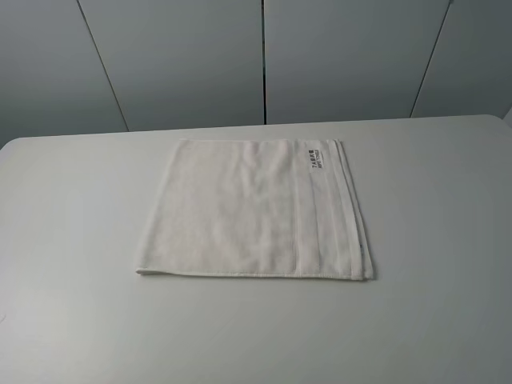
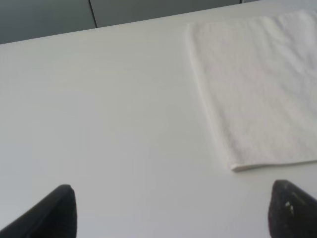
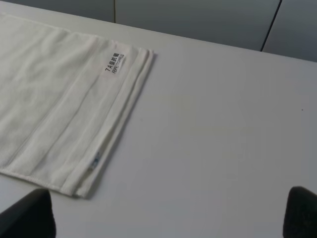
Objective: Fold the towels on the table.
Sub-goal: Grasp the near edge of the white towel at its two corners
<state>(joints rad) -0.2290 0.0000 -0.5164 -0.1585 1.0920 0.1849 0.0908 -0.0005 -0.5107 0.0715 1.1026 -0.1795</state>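
Observation:
A white terry towel point(image 1: 252, 210) lies flat in the middle of the white table point(image 1: 72, 240). It has a border band and a small black-printed label point(image 1: 314, 158) near its far right corner, and layered edges show along its right side. Neither gripper shows in the exterior high view. In the left wrist view the left gripper point(image 2: 176, 213) is open and empty above bare table, with the towel's near left corner point(image 2: 237, 166) just ahead. In the right wrist view the right gripper point(image 3: 166, 213) is open and empty, with the towel's point(image 3: 54, 104) near right corner close by.
Grey wall panels point(image 1: 264, 56) stand behind the table's far edge. Bare tabletop surrounds the towel on all sides.

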